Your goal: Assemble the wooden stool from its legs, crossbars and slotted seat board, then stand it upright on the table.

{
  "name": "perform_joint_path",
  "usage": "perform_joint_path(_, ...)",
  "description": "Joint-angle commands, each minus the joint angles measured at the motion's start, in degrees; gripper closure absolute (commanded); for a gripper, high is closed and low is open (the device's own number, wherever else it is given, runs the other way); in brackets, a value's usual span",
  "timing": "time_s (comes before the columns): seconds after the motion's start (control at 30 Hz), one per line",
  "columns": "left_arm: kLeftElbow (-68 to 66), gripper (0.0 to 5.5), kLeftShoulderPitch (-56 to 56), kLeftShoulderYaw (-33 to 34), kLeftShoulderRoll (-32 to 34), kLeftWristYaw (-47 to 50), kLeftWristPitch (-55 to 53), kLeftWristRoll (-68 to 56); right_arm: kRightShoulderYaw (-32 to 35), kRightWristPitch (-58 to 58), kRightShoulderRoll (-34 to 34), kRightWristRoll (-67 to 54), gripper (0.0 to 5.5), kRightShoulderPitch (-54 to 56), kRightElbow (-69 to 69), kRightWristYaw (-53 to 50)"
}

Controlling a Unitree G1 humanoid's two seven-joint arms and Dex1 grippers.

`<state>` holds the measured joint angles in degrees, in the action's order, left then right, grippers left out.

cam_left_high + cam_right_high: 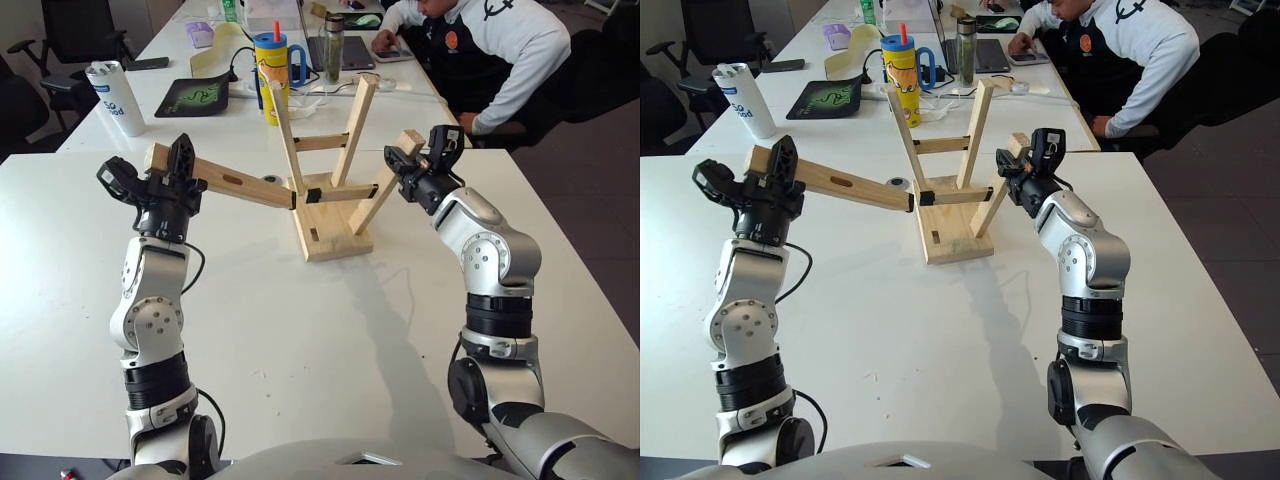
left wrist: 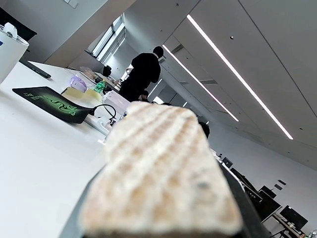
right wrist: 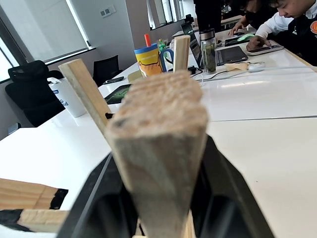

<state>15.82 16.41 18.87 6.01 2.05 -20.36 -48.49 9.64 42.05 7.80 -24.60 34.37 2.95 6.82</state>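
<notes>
My left gripper (image 1: 166,172) clamps the splayed leg (image 1: 235,182), my right gripper (image 1: 412,165) the right leg (image 1: 383,192); the seat board (image 1: 335,238) lies far-centre on the table (image 1: 300,340), legs up. Uneven pulling may lever joints apart, toppling the stool (image 1: 322,190).

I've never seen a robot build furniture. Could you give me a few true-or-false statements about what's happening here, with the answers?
1. The left end effector grips the outer left leg, and the right end effector grips the outer right leg. True.
2. The stool stands upright. False: its seat board lies on the table, with the legs pointing up.
3. A crossbar joins the two back legs. True.
4. The yellow cup sits on the seat board. False: it stands on the far table behind the stool.
</notes>
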Motion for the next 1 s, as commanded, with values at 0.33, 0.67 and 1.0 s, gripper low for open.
perform_joint_path(0.33, -5.98, 4.50, 4.12, 1.45, -5.05, 16.42, -8.64, -0.75, -7.98, -15.06, -9.34, 10.15, 4.46, -2.43, -0.33, -4.98)
perform_joint_path(0.67, -4.89, 4.50, 4.41, -1.20, -3.77, 22.09, -12.12, 8.50, -8.15, -19.01, -10.74, 13.65, 4.47, -5.06, 0.58, -6.83)
perform_joint_path(1.0, -7.86, 4.50, 5.13, 0.14, -4.27, 25.71, -15.08, 10.52, -7.87, -18.75, -10.81, 14.50, 4.47, -5.14, 0.29, -6.68)
